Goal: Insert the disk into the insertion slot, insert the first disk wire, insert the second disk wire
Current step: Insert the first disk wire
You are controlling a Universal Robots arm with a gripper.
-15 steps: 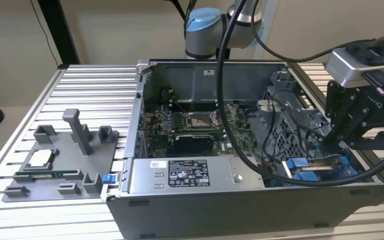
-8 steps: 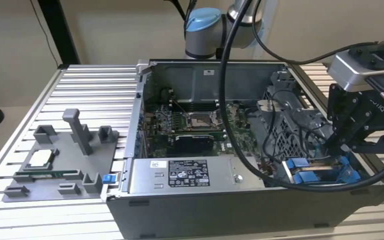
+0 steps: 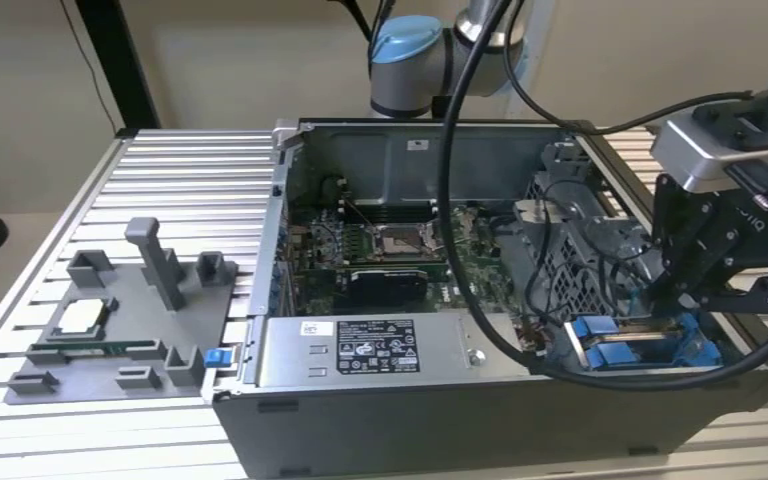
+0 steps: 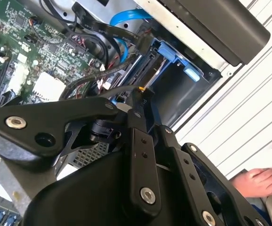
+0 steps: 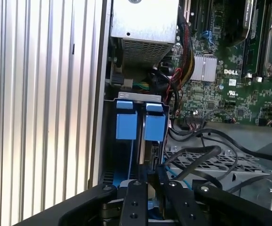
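Exterior view: your pincer (image 3: 678, 300) hangs over the slot (image 3: 698, 352) at the case (image 3: 398, 160) corner. Second wrist view: it is near black cables (image 4: 105, 30); you cannot tell if it's open or closed. First wrist view: the disk (image 5: 155, 128) sits in the slot.

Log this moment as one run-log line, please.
gripper: down at insertion slot | slot: blue tabs at its mouth | black cables: beside slot

Ribbed matt metal table (image 3: 157, 160); smooth plastic insertion slot (image 5: 126, 126) tabs.
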